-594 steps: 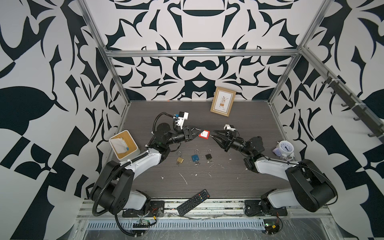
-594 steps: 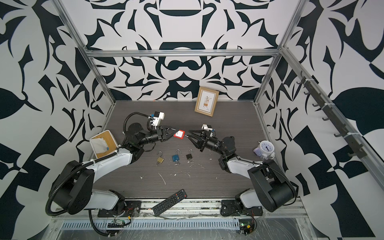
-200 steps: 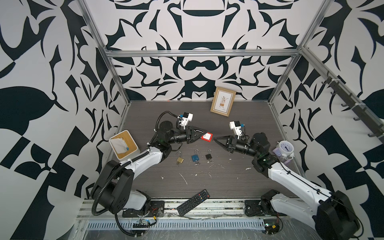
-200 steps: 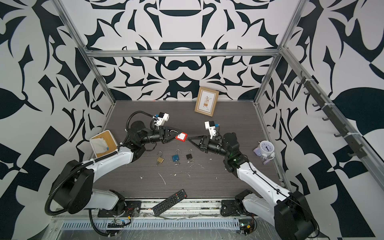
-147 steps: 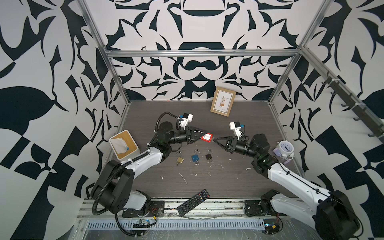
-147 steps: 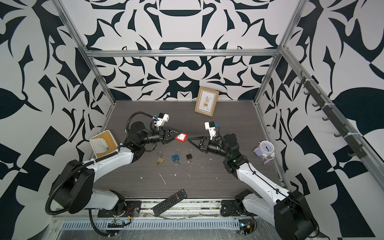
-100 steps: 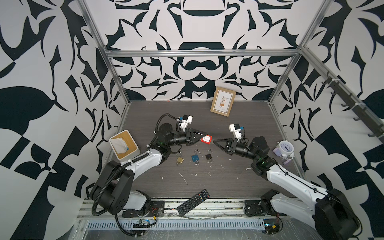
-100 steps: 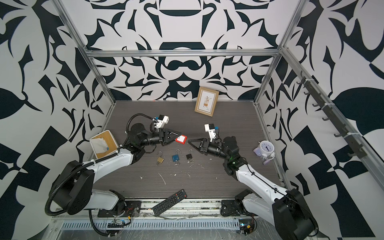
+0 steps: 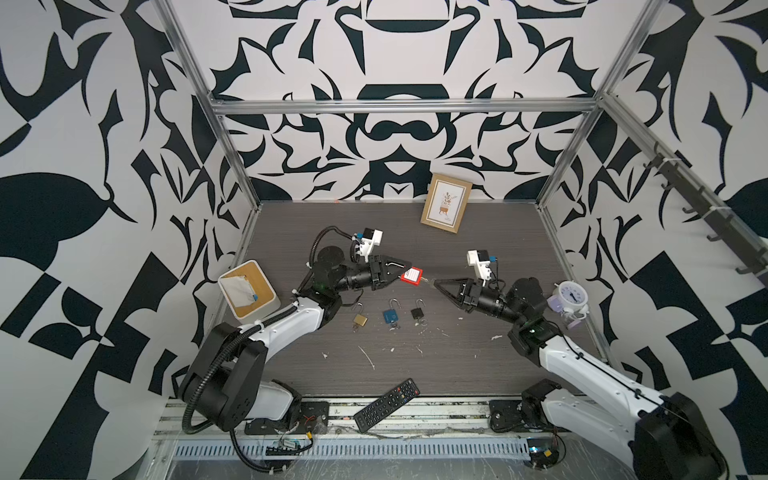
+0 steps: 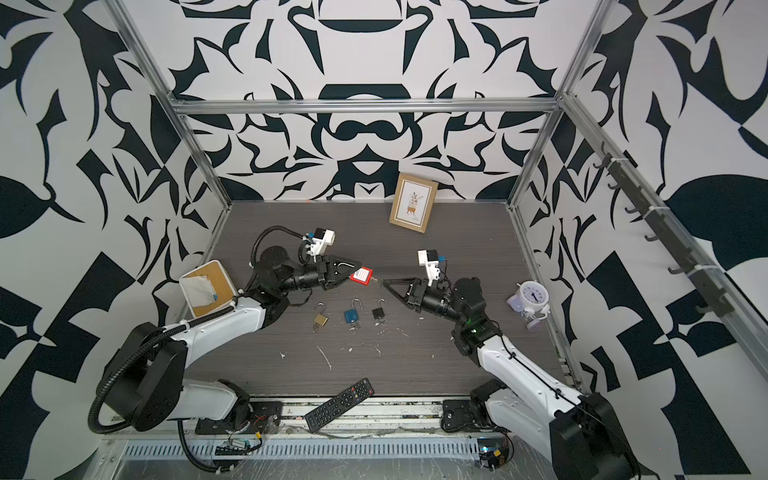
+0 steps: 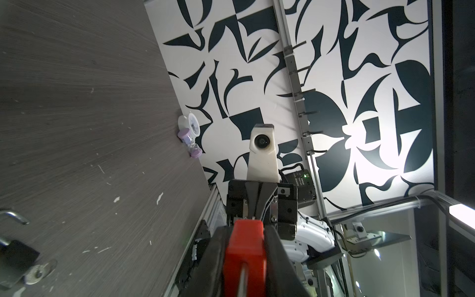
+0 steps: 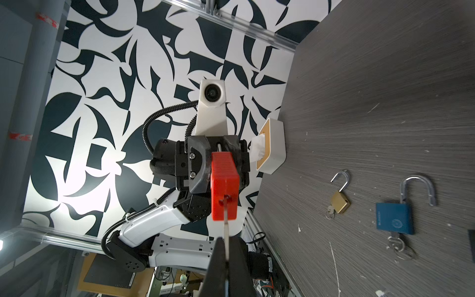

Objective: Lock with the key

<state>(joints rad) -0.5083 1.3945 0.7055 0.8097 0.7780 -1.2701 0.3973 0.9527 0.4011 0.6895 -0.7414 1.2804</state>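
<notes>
Both top views: a dark wood-grain tabletop (image 9: 478, 232) inside a cage with black-and-white patterned walls. The left hand (image 9: 400, 273) reaches in from 9 o'clock, clamped partway closed on the red padlock (image 9: 412, 276), which it holds in the air above the middle of the tabletop. The right hand (image 9: 439, 284) comes from 3 o'clock, pinched fully closed on the key (image 9: 428, 281), whose tip meets the padlock's end. Three spare padlocks, brass (image 9: 360, 319), blue (image 9: 390, 316) and black (image 9: 417, 312), lie open at 6 o'clock of the held one.

Left wrist view: the red padlock (image 11: 245, 246) fills the gap between this hand's dark fingers. The right hand (image 11: 253, 213) faces it head-on just beyond, jaws together. The key itself is hidden behind the lock body.

Right wrist view: the thin key (image 12: 226, 226) runs straight from the right hand (image 12: 226, 248) into the keyhole end of the red padlock (image 12: 223, 185). How deep it sits cannot be told. The left hand (image 12: 218, 151) grips the lock's far end.

Risks, as a judgement: both parts hang in mid-air, so any tilt between the arms could bind or bend the blade. Turning could swivel the lock inside the left hand's hold. The flat key may slip in its narrow pinch. Whether the shackle is seated cannot be seen; if it is not, turning locks nothing.
</notes>
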